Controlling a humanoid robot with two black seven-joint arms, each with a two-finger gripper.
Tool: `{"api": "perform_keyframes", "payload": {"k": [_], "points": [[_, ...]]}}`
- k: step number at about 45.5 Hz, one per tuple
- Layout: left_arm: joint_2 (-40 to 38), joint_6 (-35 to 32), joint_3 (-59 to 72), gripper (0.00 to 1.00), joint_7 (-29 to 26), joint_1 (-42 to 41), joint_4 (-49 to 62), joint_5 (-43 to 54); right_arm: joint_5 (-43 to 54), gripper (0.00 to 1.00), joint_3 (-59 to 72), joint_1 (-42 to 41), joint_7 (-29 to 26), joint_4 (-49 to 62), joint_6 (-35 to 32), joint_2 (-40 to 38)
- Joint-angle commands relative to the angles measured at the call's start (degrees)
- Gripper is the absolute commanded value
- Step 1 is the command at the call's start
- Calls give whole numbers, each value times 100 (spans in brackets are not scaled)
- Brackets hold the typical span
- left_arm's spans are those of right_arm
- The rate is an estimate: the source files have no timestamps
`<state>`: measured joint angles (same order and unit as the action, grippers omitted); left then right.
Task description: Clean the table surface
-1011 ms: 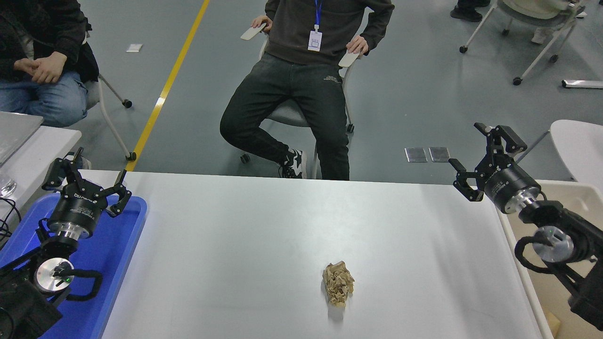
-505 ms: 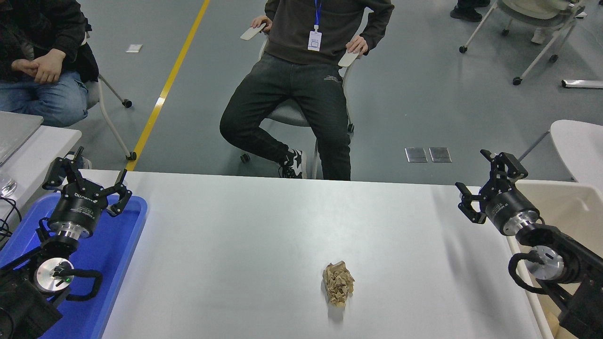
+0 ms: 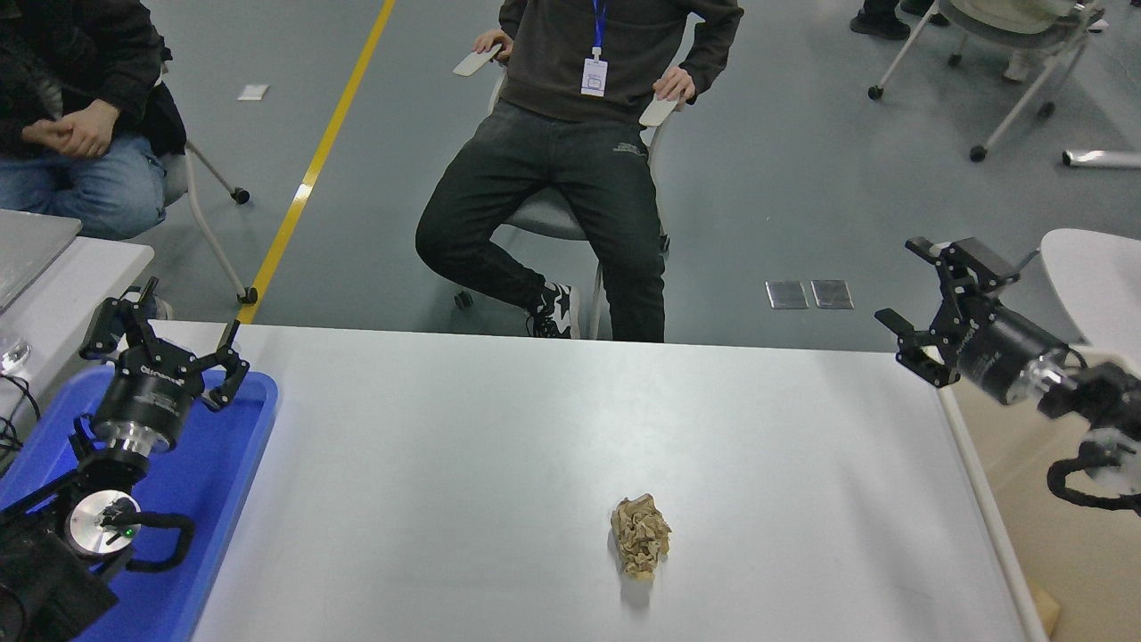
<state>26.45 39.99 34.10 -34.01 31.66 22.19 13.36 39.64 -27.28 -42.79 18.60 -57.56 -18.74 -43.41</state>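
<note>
The white table surface point(image 3: 499, 446) fills the lower middle of the head view. A crumpled brown paper wad point(image 3: 640, 537) lies on it, right of centre and near the front. My right gripper point(image 3: 916, 287) is open and empty, raised at the table's far right corner, well away from the wad. My left gripper point(image 3: 162, 337) is open and empty, parked over the blue tray at the lower left.
A blue plastic tray point(image 3: 227, 481) lies on the table's left end. A beige bin point(image 3: 1061, 535) stands beyond the right edge. A seated person point(image 3: 570, 152) faces the far side; another person point(image 3: 71, 134) sits at the top left beside a side table point(image 3: 67, 285).
My right gripper dipped toward the table's right corner, then rose and swung to the right and back. The left arm and the paper wad have not moved.
</note>
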Motion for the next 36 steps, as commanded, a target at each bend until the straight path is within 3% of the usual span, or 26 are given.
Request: {"api": "perform_keyframes", "payload": {"k": [1, 9, 18, 36], "points": [[0, 0, 0, 100, 0, -2, -4, 0, 2213, 99, 1294, -1064, 3, -685, -236, -318], [0, 0, 0, 100, 0, 7, -4, 0, 3031, 99, 2647, -1943, 3, -1249, -368, -195], [0, 0, 0, 100, 0, 7, -4, 0, 3190, 99, 4133, -2717, 3, -1126, -368, 745], [0, 0, 0, 100, 0, 7, -4, 0, 3357, 99, 5083, -2788, -6, -230, -350, 2415]]}}
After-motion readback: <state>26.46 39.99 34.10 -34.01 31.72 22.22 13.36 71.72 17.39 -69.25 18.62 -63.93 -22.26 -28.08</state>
